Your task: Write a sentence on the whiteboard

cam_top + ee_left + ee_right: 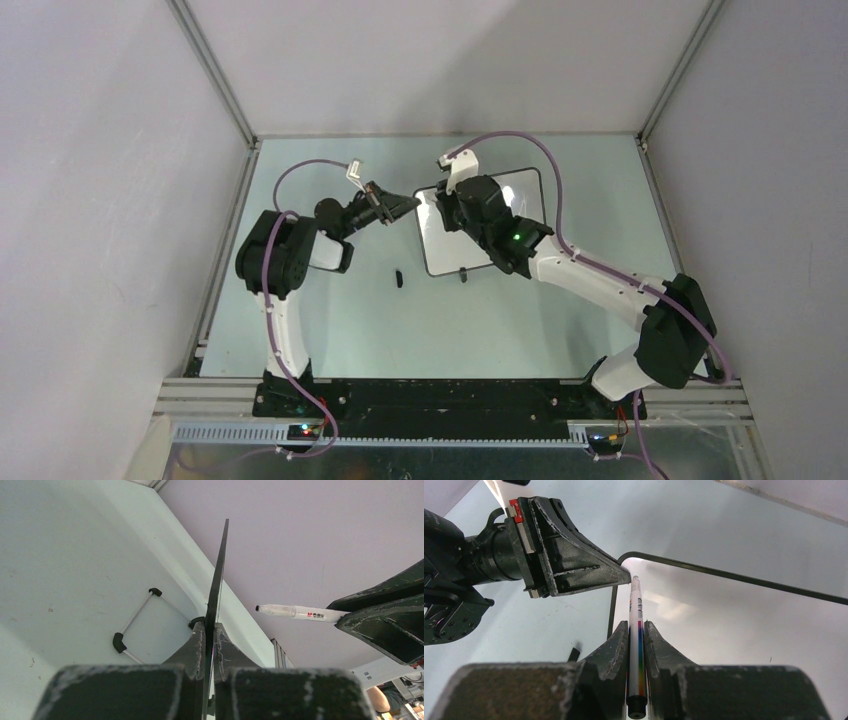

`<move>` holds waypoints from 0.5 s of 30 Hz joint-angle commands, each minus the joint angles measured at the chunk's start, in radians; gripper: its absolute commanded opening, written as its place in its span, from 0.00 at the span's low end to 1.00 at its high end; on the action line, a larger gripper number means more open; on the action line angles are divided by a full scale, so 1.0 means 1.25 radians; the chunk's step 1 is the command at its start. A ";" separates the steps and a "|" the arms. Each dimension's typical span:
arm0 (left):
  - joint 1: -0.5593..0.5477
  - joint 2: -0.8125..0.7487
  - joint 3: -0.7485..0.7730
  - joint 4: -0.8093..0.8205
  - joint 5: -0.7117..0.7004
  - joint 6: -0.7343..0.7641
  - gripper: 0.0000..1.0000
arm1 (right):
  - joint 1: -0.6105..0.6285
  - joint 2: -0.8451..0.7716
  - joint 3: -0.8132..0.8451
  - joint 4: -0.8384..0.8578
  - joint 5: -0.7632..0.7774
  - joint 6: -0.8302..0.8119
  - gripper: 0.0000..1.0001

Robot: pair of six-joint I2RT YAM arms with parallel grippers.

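The whiteboard [520,190] is held up off the table, mostly covered by my right arm. My left gripper [408,204] is shut on its left edge; in the left wrist view [210,630] the board's black frame [218,575] runs edge-on between the fingers. My right gripper [636,630] is shut on a white marker [636,597], whose tip is near the board's corner, next to the left gripper [574,572]. The marker also shows in the left wrist view [295,612]. The board surface [734,625] looks blank; no sentence shows.
A small black marker cap [398,277] lies on the table in front of the board's left corner, also in the right wrist view [574,653]. A black foot [463,272] sits at the board's near edge. A wire stand with black ends [134,625] shows under the board.
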 commanded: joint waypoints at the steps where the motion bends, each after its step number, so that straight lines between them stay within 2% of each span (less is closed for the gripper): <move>1: 0.003 0.004 0.024 0.035 0.002 -0.004 0.00 | 0.006 0.010 0.041 0.005 0.001 -0.011 0.00; 15: 0.001 -0.009 0.014 0.036 0.011 0.019 0.00 | 0.007 0.022 0.041 0.004 0.006 -0.011 0.00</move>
